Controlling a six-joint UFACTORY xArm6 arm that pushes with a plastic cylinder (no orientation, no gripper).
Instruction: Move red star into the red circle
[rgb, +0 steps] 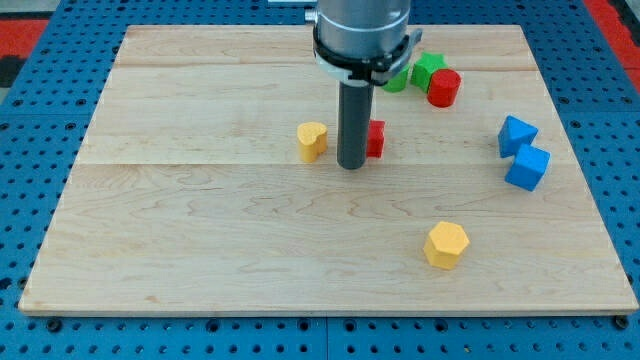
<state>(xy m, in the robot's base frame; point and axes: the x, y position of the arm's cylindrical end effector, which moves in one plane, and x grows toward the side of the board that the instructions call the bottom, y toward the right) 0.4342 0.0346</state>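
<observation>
The red star (376, 138) lies near the middle of the wooden board, mostly hidden behind my rod. My tip (351, 165) rests on the board just at the star's left and slightly toward the view's bottom, touching or nearly touching it. The red circle block (444, 88) lies toward the view's upper right, next to a green block (428, 68). A yellow heart-like block (312, 140) sits just left of my rod.
A second green block (397, 79) is partly hidden behind the arm's body. Two blue blocks (516, 134) (527, 167) lie at the view's right. A yellow hexagon block (445, 245) lies at the lower right. The board's edge (330, 309) meets a blue pegboard.
</observation>
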